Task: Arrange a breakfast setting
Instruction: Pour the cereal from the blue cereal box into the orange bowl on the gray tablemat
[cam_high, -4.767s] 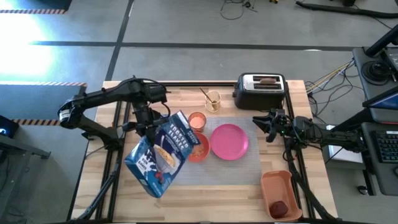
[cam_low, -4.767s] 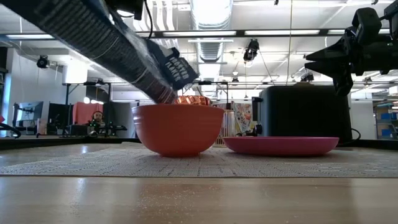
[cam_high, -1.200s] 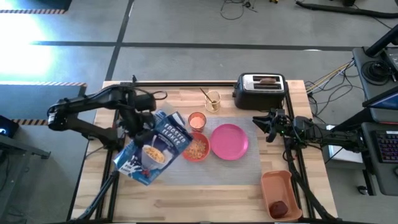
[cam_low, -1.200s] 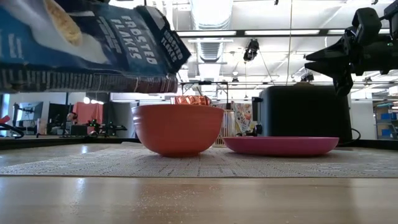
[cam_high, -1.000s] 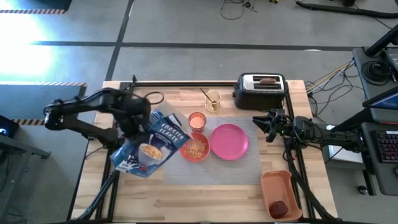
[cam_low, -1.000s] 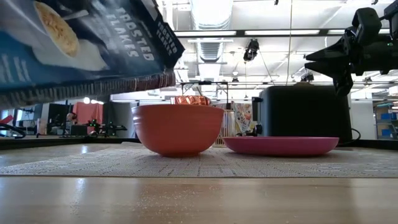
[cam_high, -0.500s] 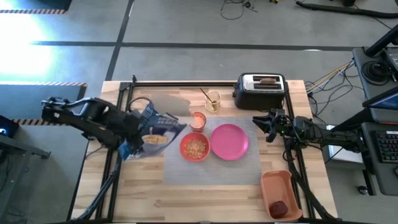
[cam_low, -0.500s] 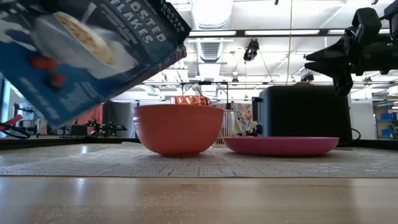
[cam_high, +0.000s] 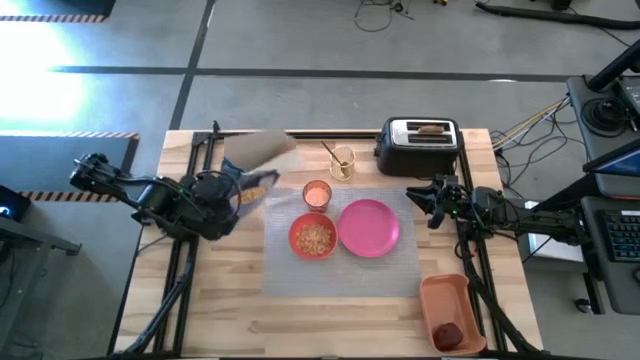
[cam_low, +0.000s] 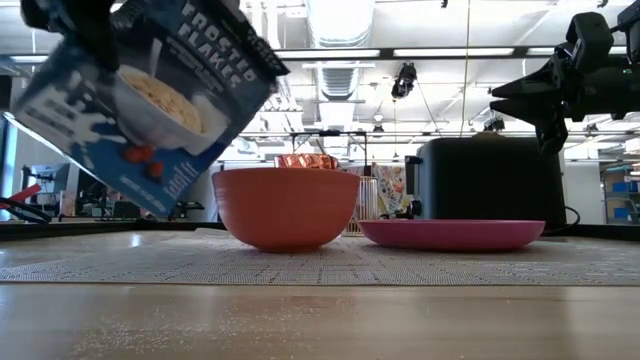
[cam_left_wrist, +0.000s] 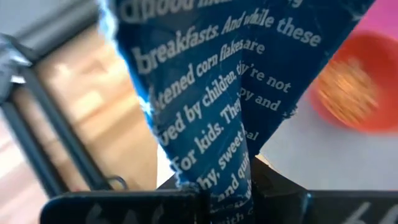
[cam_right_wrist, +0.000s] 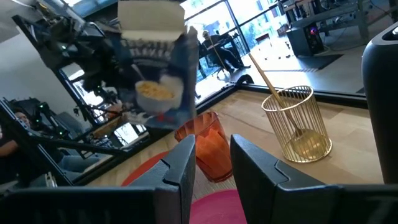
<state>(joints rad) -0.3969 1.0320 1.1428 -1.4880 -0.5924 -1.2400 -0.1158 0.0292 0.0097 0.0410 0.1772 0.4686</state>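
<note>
Blue cardboard cereal box (cam_high: 245, 180) printed with frosted flakes is clamped at its edge by your left gripper (cam_left_wrist: 249, 186), which now holds it above the table's left side, clear of the grey woven placemat (cam_high: 330, 275). Earlier the box was tipped over the orange-red bowl (cam_high: 313, 238); it has since swung left and away from it. The bowl sits on the mat with cereal flakes inside, touching or just beside the round pink plate (cam_high: 368, 227) to its right. The small orange cup (cam_high: 317, 194) stands just beyond the bowl. Farther back, the gold spoon (cam_high: 329, 152) leans in a gold wire holder (cam_high: 343, 163), left of the black-and-silver toaster (cam_high: 420, 146) with a brown toast slice (cam_high: 431, 128) in its slot. A small dark red fruit (cam_high: 450, 331) lies in the rectangular orange tray (cam_high: 448, 300) at the near right corner. Your right gripper (cam_right_wrist: 210, 163) hovers unchanged right of the plate, fingers slightly parted, grasping nothing.
</note>
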